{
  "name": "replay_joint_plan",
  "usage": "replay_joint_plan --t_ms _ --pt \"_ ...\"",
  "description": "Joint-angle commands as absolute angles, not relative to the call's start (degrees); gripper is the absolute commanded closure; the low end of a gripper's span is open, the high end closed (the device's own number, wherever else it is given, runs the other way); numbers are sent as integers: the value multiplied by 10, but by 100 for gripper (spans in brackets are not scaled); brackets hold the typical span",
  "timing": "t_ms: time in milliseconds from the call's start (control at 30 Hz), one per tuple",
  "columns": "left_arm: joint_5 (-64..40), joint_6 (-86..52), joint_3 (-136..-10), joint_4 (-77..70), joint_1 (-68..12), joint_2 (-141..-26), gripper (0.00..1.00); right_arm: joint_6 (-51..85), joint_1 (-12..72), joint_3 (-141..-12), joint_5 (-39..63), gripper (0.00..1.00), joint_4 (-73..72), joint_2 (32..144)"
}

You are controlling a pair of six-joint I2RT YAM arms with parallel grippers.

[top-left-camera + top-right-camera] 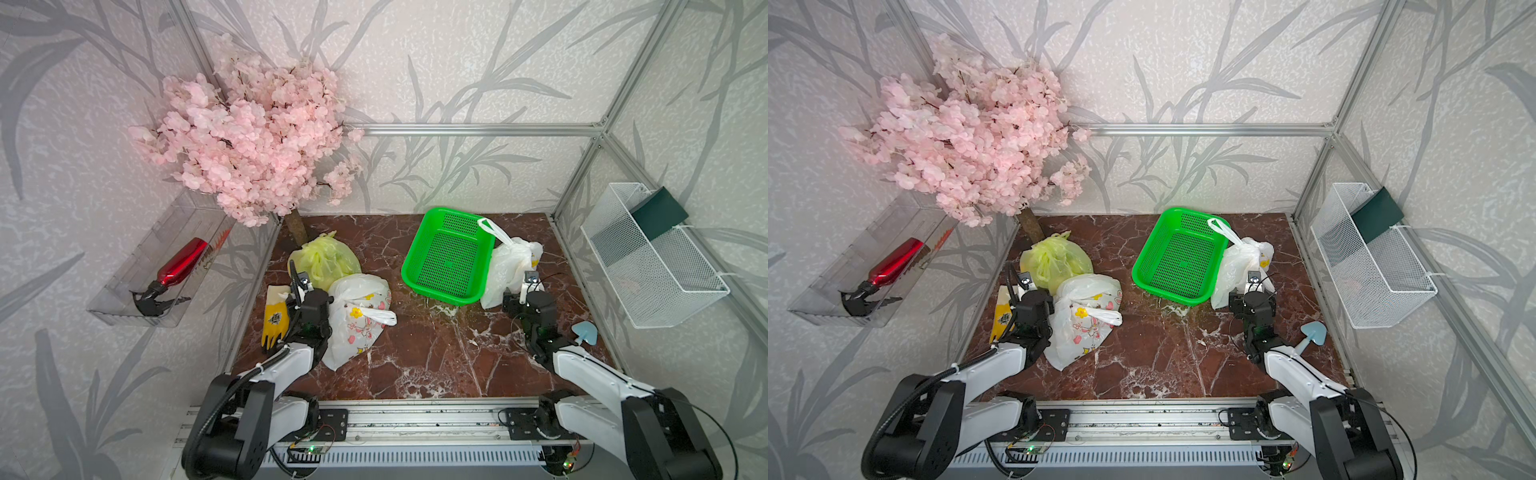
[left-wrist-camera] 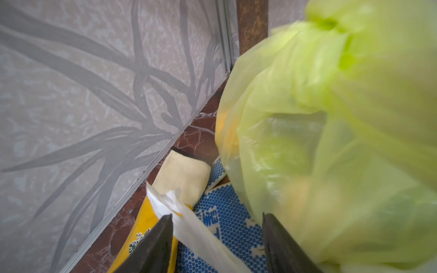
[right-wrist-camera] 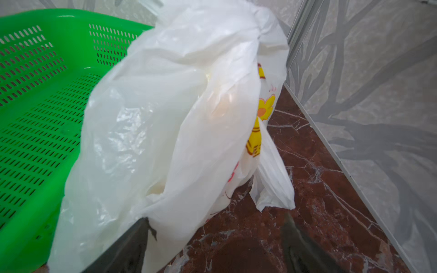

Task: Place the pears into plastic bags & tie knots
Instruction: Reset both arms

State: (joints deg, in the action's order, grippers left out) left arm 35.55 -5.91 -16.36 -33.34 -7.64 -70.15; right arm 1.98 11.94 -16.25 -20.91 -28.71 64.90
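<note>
Judging by the layout, the task looks close to finished: the green basket (image 1: 449,259) lies empty, no loose pears show on the marble table (image 1: 424,357), and all three plastic bags are bulging. The yellow-green bag (image 1: 322,262) sits far left by the tree trunk (image 1: 297,228), its top bunched into a knot (image 2: 331,26), with yellowish pears (image 2: 298,198) showing dimly through its skin. The bunny-print bag (image 1: 359,320) lies just in front, touching it; whether its handles are tied I cannot tell (the left arm hides the top). The right white bag (image 1: 509,266) leans on the basket's side, gathered at the neck with one handle loop (image 1: 492,230) sticking up. The left gripper (image 2: 217,215) is released, a white handle strip (image 2: 189,227) lying loose between its jaws; the right gripper (image 3: 216,217) is likewise spread, grasping nothing, one finger at the bag's edge. Room is tight at the left wall, where a yellow glove (image 1: 275,320) crowds the bags, and at the right rail near a blue trowel (image 1: 584,332); the table's middle is open
</note>
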Motion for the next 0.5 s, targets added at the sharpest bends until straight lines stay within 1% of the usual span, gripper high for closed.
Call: replay_joint_plan --t_ms 0,200,367,433,467 --pt "320 -50 -172 -447 -71 -733 38 -5 118 -163 -192 13 -417 678" --pt "265 -13 -171 -511 -64 -782 38 -25 118 -135 -197 12 -564 766" --pt "194 16 -149 -601 -60 -835 37 -39 108 -150 -168 10 -562 784" --pt "184 20 -140 -637 -60 -855 34 -47 101 -141 -141 10 -588 803" --pt "185 19 -139 -642 -59 -859 31 -49 100 -132 -140 10 -633 833"
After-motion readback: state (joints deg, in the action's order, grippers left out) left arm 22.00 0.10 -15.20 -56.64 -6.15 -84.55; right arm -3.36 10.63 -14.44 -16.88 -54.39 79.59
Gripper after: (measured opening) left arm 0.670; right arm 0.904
